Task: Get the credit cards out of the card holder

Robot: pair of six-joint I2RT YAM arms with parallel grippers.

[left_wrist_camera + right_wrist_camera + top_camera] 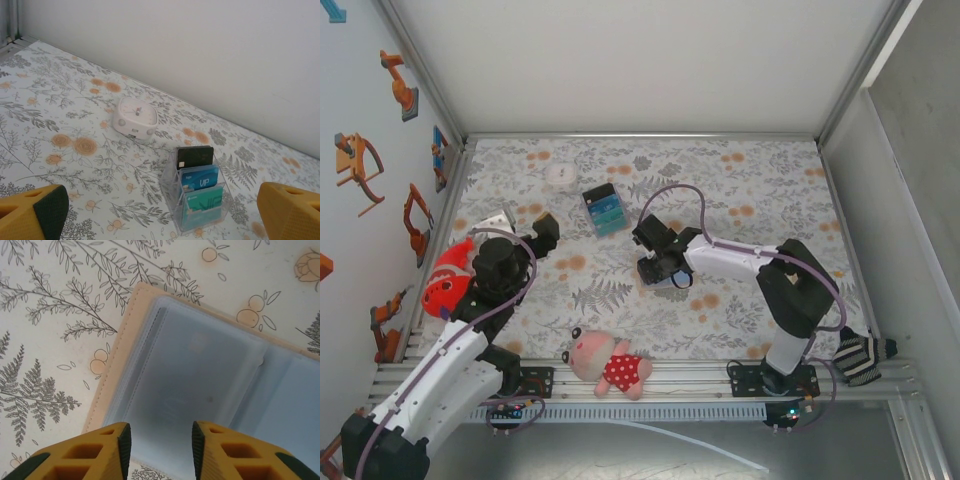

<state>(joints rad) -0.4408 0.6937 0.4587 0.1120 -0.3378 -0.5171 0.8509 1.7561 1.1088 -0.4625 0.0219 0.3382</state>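
Tan leather card holder (190, 365) lies open on the desk (50, 340), blue-grey sleeves upward, beneath the right pincer (160, 432), whose jaws stand narrowly parted and grip nothing. Left pincer (160, 212) stands wide, well apart from the holder. Judged step: approach to a sleeve. Next move calls for pinching a card edge; none is discernible.
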